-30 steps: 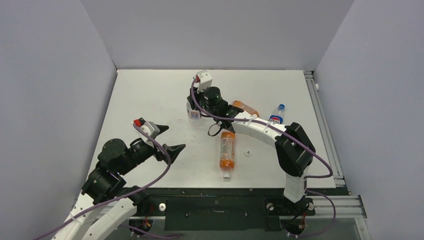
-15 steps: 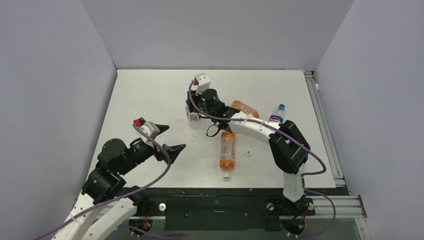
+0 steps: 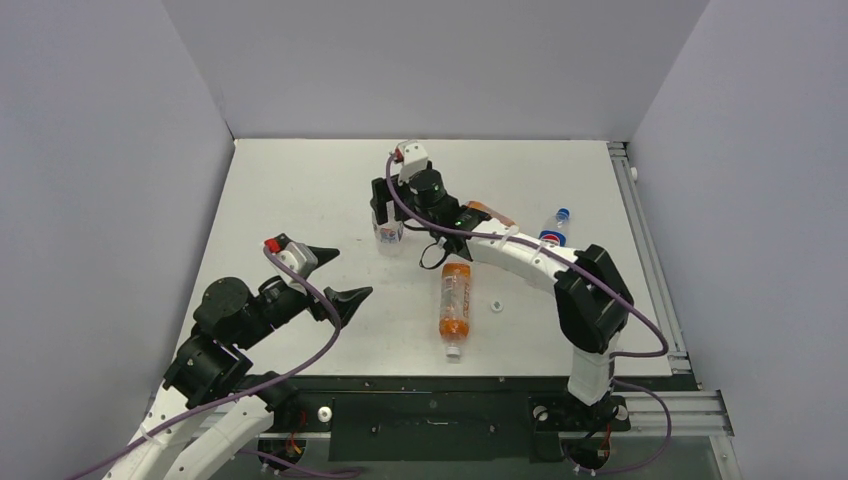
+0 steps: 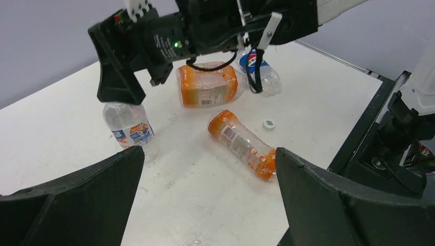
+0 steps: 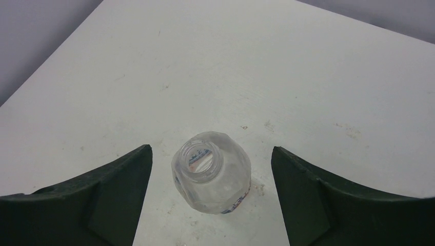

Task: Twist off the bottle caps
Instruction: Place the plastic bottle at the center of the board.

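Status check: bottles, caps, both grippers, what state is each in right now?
Upright Pepsi bottle: standing, cap off.
Lying Pepsi bottle: on its side, blue cap on.
Slim orange bottle: on its side.
Wide orange bottle: on its side.
Loose white cap: lying apart from every bottle.
Left gripper: open, empty.
Right gripper: open, over the standing bottle.

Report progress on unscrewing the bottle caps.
Done: the upright clear bottle stands with its neck open; a white cap lies loose by the slim orange bottle. In hand: nothing; the right gripper is open above it, the left gripper open and apart. Left: the blue cap is on; the wide orange bottle and the slim one, unclear.
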Tool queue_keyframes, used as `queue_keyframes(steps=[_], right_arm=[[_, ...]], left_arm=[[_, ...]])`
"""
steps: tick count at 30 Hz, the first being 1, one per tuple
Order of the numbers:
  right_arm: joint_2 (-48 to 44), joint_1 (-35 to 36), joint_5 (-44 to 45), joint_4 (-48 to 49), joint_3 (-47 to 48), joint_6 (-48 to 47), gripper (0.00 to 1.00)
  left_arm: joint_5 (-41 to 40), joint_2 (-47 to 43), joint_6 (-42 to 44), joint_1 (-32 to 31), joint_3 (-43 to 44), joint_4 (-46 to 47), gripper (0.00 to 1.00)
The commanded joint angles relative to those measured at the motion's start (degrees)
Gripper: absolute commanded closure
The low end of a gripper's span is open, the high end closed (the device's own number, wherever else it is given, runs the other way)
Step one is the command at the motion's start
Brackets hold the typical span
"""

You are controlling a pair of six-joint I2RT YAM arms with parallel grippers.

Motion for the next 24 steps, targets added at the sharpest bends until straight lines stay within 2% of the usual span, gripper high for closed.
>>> queue_keyframes(steps=[1,5,10,14,18,21,24], right_arm=[[-9.79,-2.80,-1.59,-1.09,2.26,0.16,0.19],[-16.15,-7.84,-0.18,-4.45,-2.16,0.95,0.18],[-20.36,-19.25,1.03,-15.90,-8.88,0.91,0.17],[-22.80,-25.93,0.56,-18.29,-17.20,-1.57,0.17],[-22.29,-30.54,-1.12,-19.88,-21.08,-3.00,0.16],[-18.95,-32.82,-3.01,-25.52,-19.73,-4.12,0.16],[-17.51,-33.66,-7.60,-26.55,-20.65,-3.48,0.16]], left_arm=[[0.70,0.32,-0.53,0.07,3.00,3.16,0.04],[1.33,0.83,-0.48,0.13,4.11,2.99,0.03],[2.76,1.78,-0.17,0.08,5.85,2.30,0.03],[4.73,3.05,-0.16,0.08,6.81,2.53,0.03],[6.49,4.22,-0.57,0.07,7.45,3.61,0.03],[7.88,5.20,-0.72,0.10,7.88,4.04,0.03],[9.04,5.70,-0.80,0.07,8.33,4.01,0.03]])
